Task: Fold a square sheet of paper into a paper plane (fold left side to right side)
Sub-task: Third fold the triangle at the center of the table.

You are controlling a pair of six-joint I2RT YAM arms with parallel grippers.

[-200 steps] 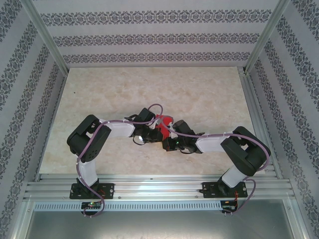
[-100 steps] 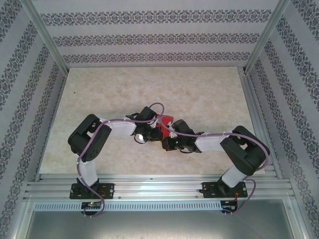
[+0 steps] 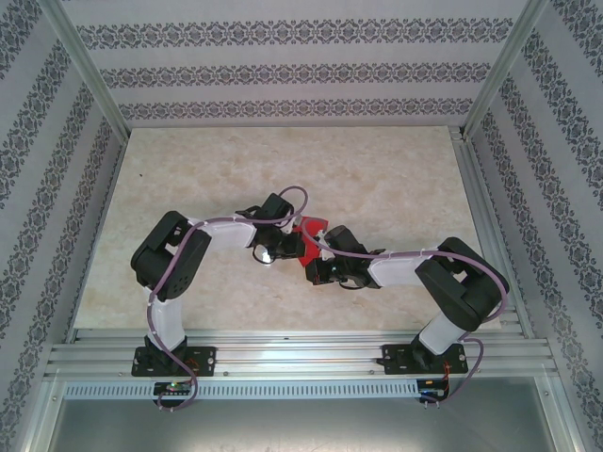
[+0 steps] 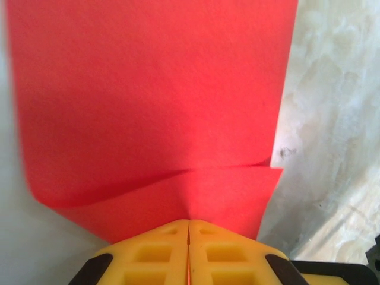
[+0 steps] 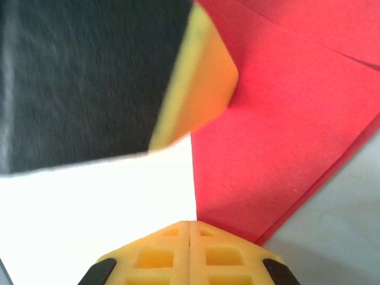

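The square sheet of paper [image 3: 307, 231] is red and folded over, and it sits between the two wrists at mid-table. In the left wrist view the paper [image 4: 154, 101] spreads out from my left gripper [image 4: 189, 222]. A crease runs to the fingertips, which are shut on its near edge. My left gripper [image 3: 288, 247] comes at the paper from the left. In the right wrist view my right gripper [image 5: 190, 224] is shut, its tips at the left edge of the paper [image 5: 267, 130]. Whether it pinches the paper is unclear. The left gripper's yellow finger [image 5: 202, 83] rests on the paper ahead.
A beige marbled tabletop [image 3: 283, 169] lies around the arms, with free room behind and to both sides. Patterned walls and metal posts [image 3: 85, 66] enclose it. An aluminium rail [image 3: 292, 353] runs along the near edge.
My left wrist has moved a little toward the far side, leaving the red paper in place. The right arm has barely shifted left.
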